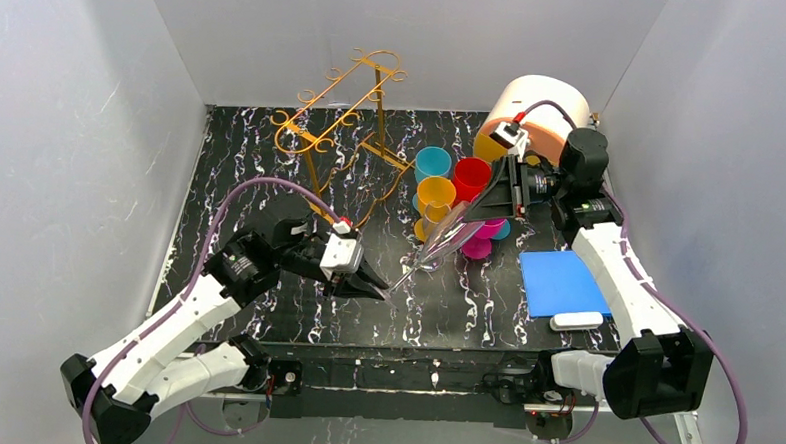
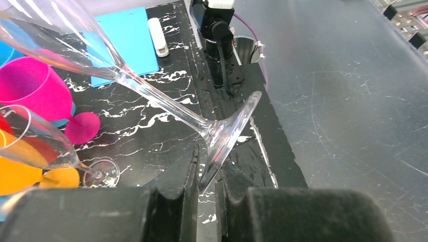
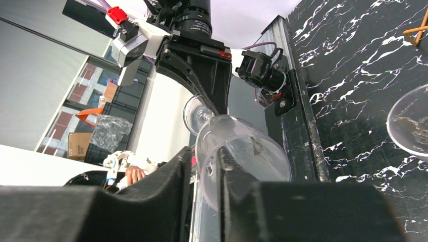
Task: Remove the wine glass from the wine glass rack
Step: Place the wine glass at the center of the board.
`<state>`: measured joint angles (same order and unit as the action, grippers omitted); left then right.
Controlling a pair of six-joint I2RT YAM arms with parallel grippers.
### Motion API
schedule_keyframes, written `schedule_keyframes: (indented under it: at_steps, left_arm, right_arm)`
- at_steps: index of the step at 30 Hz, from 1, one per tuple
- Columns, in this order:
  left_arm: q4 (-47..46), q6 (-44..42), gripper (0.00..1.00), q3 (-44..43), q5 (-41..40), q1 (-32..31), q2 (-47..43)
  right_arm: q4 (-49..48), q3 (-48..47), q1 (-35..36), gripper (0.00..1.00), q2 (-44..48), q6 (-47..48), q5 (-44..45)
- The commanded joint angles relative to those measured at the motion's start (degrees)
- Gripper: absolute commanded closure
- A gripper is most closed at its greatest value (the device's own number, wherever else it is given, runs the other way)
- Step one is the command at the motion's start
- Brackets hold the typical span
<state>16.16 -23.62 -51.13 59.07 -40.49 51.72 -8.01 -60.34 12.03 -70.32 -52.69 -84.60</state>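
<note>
Well apart from the tall gold wire wine glass rack (image 1: 378, 106), the clear stemmed wine glass (image 1: 438, 246) spans both arms, tilted, foot pinched by the left gripper (image 2: 208, 169), bowl rim between the right gripper (image 3: 204, 166) jaws; you cannot confirm that clamp.

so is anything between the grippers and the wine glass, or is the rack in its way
Nothing visible. The left gripper is shut on the foot of the wine glass and the right gripper is still closing on its bowl rim. It hangs tilted between them, clear of the wine glass rack; coloured cups sit close by.
</note>
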Motion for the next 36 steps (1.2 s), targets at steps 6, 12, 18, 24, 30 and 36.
schedule_keyframes:
  at_steps: [6,12,18,24,30,36]
  left_arm:
    - [4.42,-2.89,1.0,0.15,-14.81,1.11,-1.28]
    - [10.56,-6.7,1.0,-1.94,-15.1,1.12,-1.04]
    - [10.64,-5.84,1.0,-0.89,-14.47,1.12,-2.89]
    - [10.97,-4.12,1.0,-0.53,-10.3,1.12,-5.74]
    - [11.0,-2.19,0.76,0.77,-7.05,1.12,-10.32]
    - [13.11,-1.42,0.52,0.47,-9.62,1.11,-11.42]
  right_arm:
    - [1.32,-2.06,2.75,0.66,3.32,-2.06,-3.11]
    - [-2.39,-1.62,6.63,0.7,3.19,-5.05,-0.91]
    - [-2.44,-0.08,7.98,0.98,2.95,-5.04,0.13]
    - [-1.87,1.89,8.47,0.99,4.3,-4.14,2.63]
    - [3.82,1.58,8.79,0.99,5.98,1.14,4.94]
    - [4.21,2.64,8.88,0.99,7.33,2.14,6.94]
